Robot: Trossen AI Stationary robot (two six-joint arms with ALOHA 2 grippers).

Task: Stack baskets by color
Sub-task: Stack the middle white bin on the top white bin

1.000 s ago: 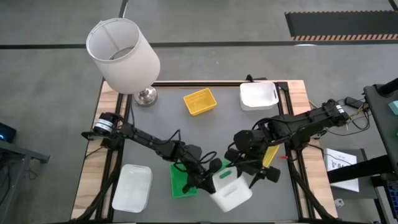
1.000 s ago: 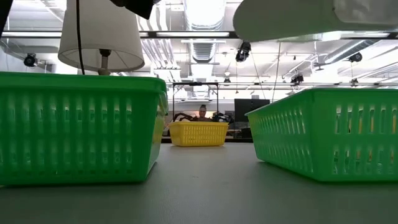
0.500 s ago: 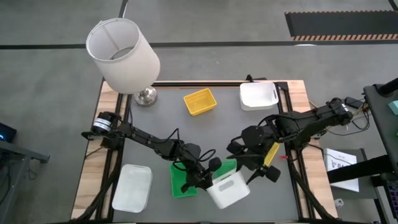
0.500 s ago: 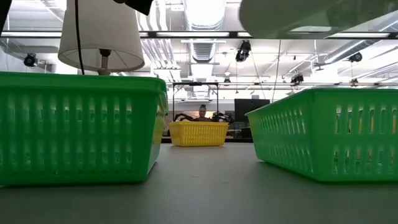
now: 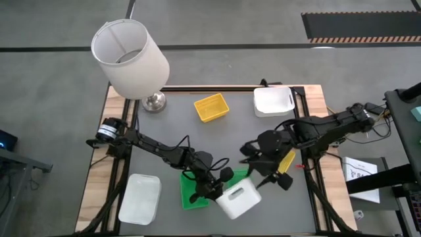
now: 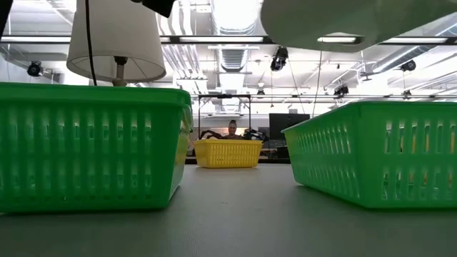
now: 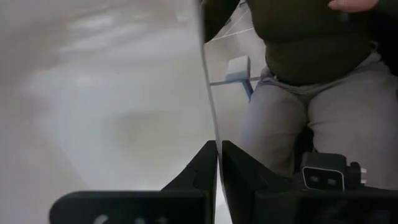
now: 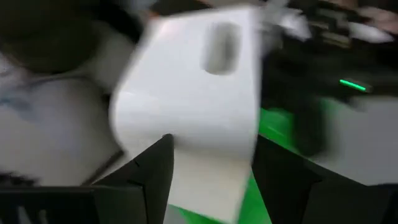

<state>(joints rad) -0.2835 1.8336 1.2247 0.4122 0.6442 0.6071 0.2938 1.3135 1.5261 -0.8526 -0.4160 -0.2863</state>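
The left claw point(image 5: 222, 191) is clenched on the rim of a small white rectangular plastic basket point(image 5: 238, 198), whose thin wall shows pinched between its dark fingers point(image 7: 211, 163) in the left wrist view, and holds it lifted and tilted above the desk point(image 5: 171, 131) at about six o'clock. The right claw point(image 5: 268, 172) stands released just beside the basket at its two o'clock side, fingers spread and gripping nothing, probably placed to steady or take the basket. Directly below, a green plastic basket point(image 5: 195, 191) lies on the desk with a second green basket point(image 6: 378, 158) close by in the low view, so the white one is likely being carried clear of the greens. Another white basket point(image 5: 139, 197) lies at seven o'clock and a third point(image 5: 272, 101) at one o'clock, either a fitting place to stack it. A yellow basket point(image 5: 211, 107) sits at twelve o'clock, beside a white cylindrical lampshade point(image 5: 129, 58) on a metal base at eleven.
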